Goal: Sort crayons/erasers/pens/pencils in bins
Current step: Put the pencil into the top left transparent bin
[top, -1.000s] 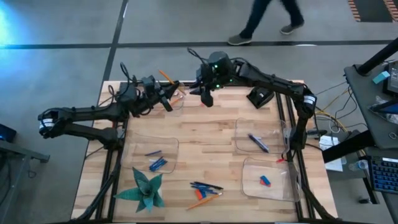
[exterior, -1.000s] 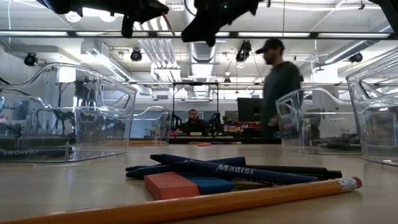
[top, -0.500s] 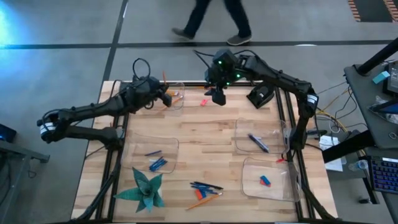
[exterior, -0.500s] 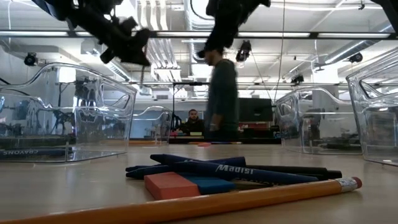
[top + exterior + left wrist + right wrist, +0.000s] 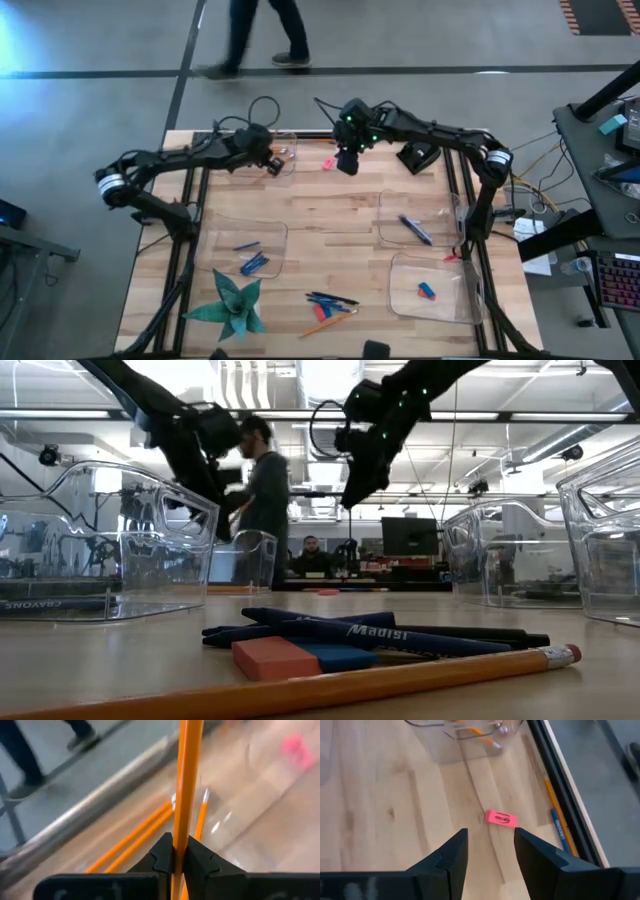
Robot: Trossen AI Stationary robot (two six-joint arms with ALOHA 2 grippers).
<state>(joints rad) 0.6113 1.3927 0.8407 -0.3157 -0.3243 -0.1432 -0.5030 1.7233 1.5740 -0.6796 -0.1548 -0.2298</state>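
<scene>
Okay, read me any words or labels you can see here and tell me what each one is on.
"Madisi", as far as it reads, on the dark blue pen in the low view.
"CRAYONS", seen mirrored through the clear bin wall in the low view.
Print on the pink eraser in the right wrist view: too blurred to read.

Grey floor with dark seams; ceiling strip lights.

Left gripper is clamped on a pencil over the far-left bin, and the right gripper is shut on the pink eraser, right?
Not quite. The right gripper is open and empty; the pink eraser lies on the table ahead of it, as the right wrist view shows. The left gripper is indeed clamped on a pencil over that bin.
</scene>
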